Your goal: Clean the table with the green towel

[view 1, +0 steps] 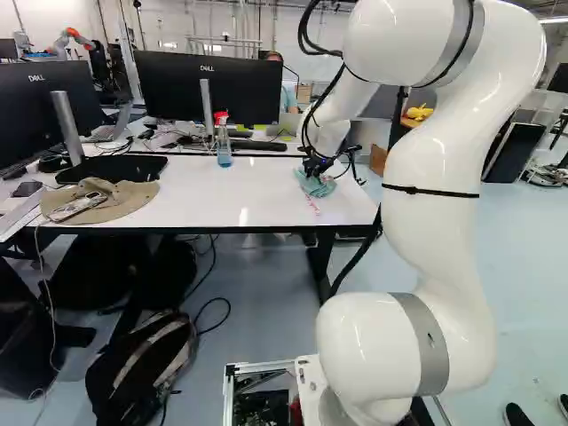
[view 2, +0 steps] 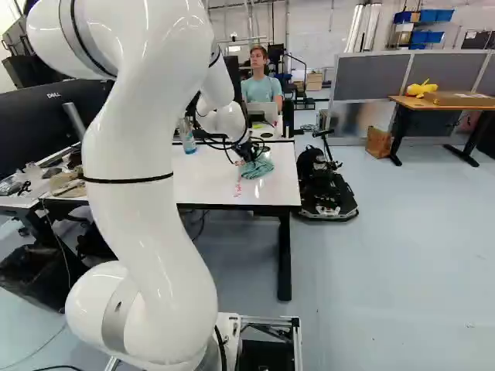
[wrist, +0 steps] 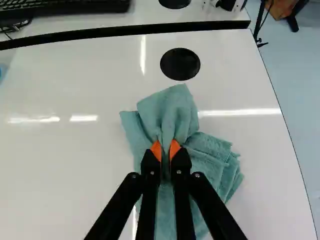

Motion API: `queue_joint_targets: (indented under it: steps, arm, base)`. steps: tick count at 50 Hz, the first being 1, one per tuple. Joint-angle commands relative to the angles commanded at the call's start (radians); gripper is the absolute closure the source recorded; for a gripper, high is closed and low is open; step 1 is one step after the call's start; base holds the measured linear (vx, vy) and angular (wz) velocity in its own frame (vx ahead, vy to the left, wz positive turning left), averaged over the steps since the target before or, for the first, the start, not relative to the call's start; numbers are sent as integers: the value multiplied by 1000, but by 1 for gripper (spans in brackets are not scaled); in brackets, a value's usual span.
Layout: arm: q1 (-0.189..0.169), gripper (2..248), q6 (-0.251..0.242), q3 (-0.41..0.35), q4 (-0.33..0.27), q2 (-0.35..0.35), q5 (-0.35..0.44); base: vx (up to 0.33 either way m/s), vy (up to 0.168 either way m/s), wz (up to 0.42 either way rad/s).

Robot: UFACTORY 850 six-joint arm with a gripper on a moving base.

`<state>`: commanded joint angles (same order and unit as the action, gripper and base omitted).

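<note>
Where the white arm point(view 1: 435, 160) leans over the white table point(view 1: 275, 195): a black gripper point(wrist: 165, 150) pinches a green towel point(wrist: 175, 110) on the tabletop, close to the right-hand end.

Fingers: drawn in narrow, their orange pads point(wrist: 156, 150) on two sides of a bunched fold, while loose cloth spreads toward the table's right edge.

Towel cloth: light, soft and limp by the look of it, with nothing to break; it probably trails and crumples rather than pushing flat. A thick gather near the middle, as held here, looks the surest hold; a thin corner could slip free.

Red marks point(view 1: 312, 204): just on the near side of the towel, likely the mess to wipe. Whether more lies beneath the cloth cannot be told.

Wiping stroke: the job looks unfinished, and the next pass calls for gentle downward pressure toward the near side, over the marks.

Table's right edge: near the towel, where loose folds could slide over.

Spray bottle point(view 1: 224, 149): upright to the left, well apart from the cloth.
</note>
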<state>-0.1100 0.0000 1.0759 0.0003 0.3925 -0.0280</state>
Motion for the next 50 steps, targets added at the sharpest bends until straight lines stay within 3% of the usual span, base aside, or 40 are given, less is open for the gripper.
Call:
queue_joint_targets:
  steps: [25, 50]
  arm:
    - [-73, 212, 0, -45, 0, -35, 0]
    - [-75, 212, 0, -56, 0, -86, 0]
  base:
    - [0, 0, 0]
    - [0, 0, 0]
